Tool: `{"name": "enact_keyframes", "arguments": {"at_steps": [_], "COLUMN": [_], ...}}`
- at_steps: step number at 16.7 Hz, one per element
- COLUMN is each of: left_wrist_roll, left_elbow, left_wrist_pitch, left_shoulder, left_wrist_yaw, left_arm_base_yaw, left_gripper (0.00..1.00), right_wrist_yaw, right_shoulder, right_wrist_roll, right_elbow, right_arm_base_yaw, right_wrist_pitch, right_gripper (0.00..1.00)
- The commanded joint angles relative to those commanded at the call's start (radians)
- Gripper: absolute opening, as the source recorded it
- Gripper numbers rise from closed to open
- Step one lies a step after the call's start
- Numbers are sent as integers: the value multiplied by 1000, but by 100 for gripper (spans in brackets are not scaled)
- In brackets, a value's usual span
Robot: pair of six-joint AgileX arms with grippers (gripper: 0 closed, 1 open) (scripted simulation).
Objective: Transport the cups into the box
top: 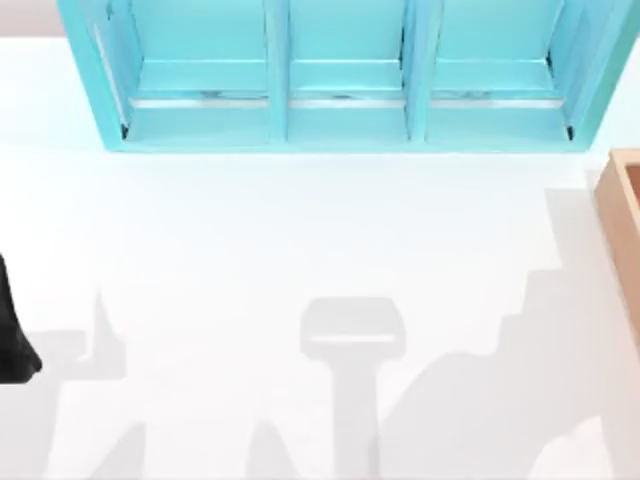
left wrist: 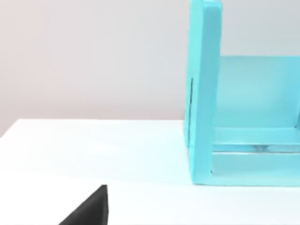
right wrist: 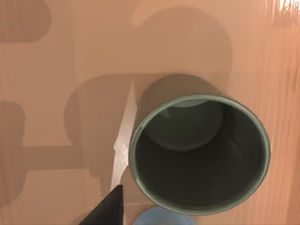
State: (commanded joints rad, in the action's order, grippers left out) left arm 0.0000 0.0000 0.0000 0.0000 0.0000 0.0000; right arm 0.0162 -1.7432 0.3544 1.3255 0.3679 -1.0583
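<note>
Right wrist view, nearest first: your right gripper's dark fingertip (right wrist: 105, 208) pokes in at lower centre; I can't tell its finger state. Just beside it the olive-grey cup (right wrist: 199, 154) stands upright on the box (right wrist: 56, 70) floor, with the blue cup (right wrist: 161, 217) at the bottom edge.

Judgement: final placing step, and the next move calls for a straight lift clear.

The left arm (top: 12, 330) sits parked mid-left of the top view. The turquoise shelf (top: 340, 75) stands farthest back. No writing can be read.
</note>
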Motion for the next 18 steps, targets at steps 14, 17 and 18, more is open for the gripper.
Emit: {"name": "enact_keyframes", "arguments": {"at_steps": [14, 17, 18], "left_wrist_roll": [0, 0, 0], "left_elbow": [0, 0, 0], "left_wrist_pitch": [0, 0, 0], "left_shoulder": [0, 0, 0], "left_wrist_yaw": [0, 0, 0], "left_arm_base_yaw": [0, 0, 0], "left_gripper": [100, 100, 100], "right_wrist_yaw": [-1, 0, 0], "right_shoulder": [-13, -8, -8], "right_wrist_roll": [5, 5, 5], "right_elbow": [328, 404, 408], "right_arm_base_yaw": [7, 7, 7], "right_wrist_pitch": [-321, -396, -399], "right_gripper": [100, 100, 100]}}
